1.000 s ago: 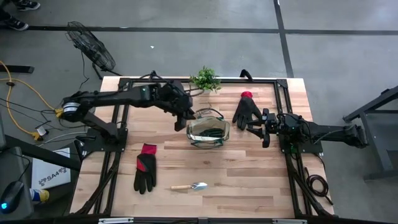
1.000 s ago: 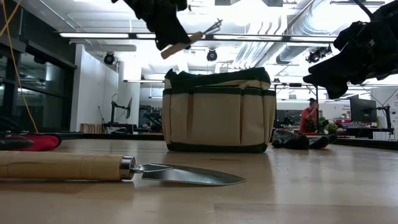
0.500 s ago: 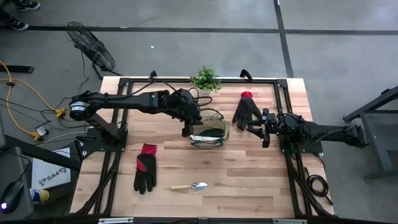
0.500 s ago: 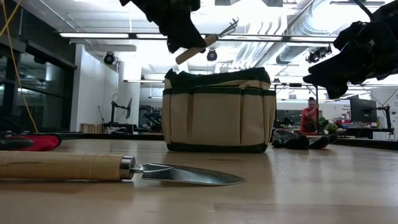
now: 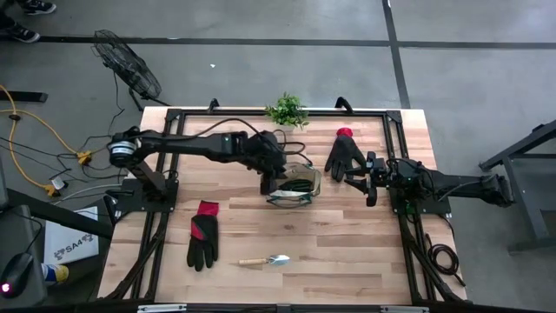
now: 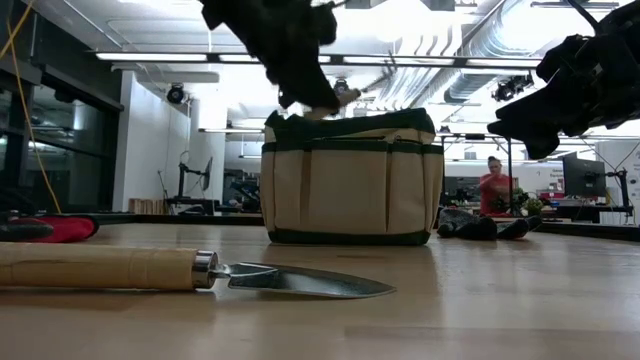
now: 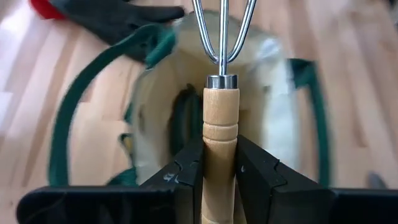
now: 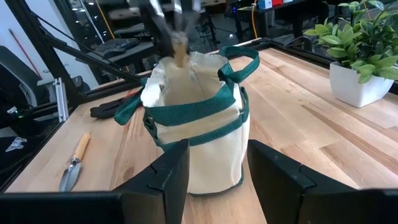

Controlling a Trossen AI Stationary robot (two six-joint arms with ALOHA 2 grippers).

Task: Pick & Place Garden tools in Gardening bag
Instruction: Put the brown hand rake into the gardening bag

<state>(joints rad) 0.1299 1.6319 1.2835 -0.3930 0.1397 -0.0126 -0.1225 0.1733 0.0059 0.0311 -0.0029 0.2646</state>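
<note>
The khaki gardening bag with green trim stands upright on its base at the table's middle, and also shows in the low view. My left gripper is over the bag's left rim, shut on the small hand rake. My right gripper is open and empty, to the right of the bag. One black glove with a red cuff lies flat beside it. The other glove and a wooden-handled trowel lie near the front. My left gripper pinches the rake's wooden handle between its two fingers, a little behind the metal collar. The handle runs across the fingers and out on both sides of them. The rake is lifted clear, its metal tines pointing up and to the right over the bag's open mouth.
A small potted plant stands at the table's far edge behind the bag. The trowel lies close in the low view. A person is in the room beyond. Bare wood lies between the bag and the near edge.
My left gripper has gone toward the table's right and slightly nearer, from beside the bag to over its left rim. It has come lower, and the rake's tines, which pointed up and away, still do. My right arm has kept still.
</note>
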